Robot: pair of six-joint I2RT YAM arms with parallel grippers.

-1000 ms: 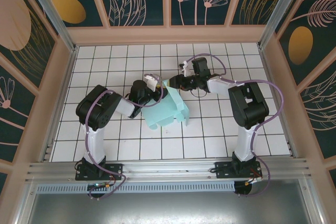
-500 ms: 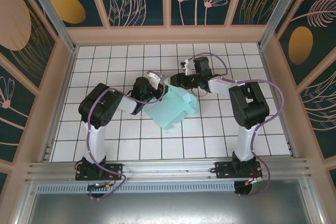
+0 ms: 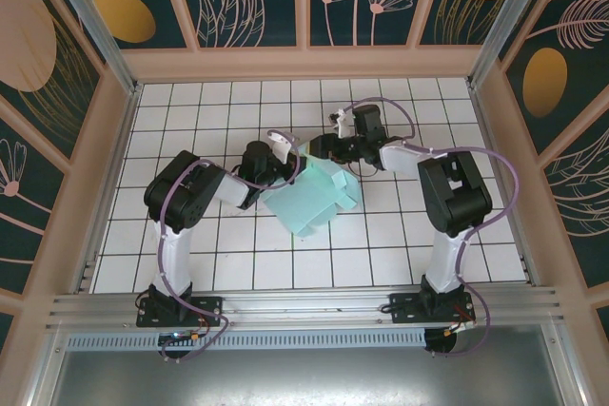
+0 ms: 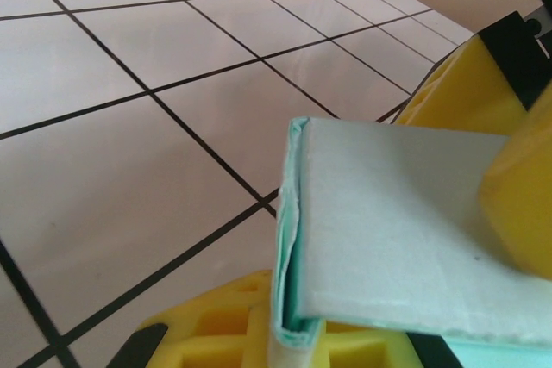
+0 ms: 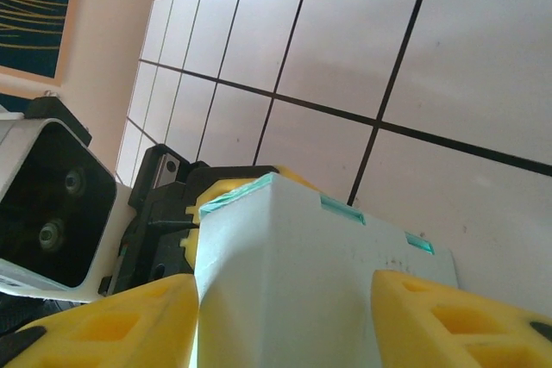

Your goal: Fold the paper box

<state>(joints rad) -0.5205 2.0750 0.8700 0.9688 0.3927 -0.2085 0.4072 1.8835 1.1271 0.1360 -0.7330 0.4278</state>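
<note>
Left claw [image 3: 285,161] and right claw [image 3: 322,147] both clamp paper box [image 3: 314,199]; box swung rightward since second ago.

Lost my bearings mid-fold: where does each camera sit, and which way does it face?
Top: above and behind the robot, looking down at the left arm, right arm and box.
Left wrist: looks along its yellow fingers at the box's edge.
Right wrist: looks along its own fingers, box between them.
All three share the box.
</note>
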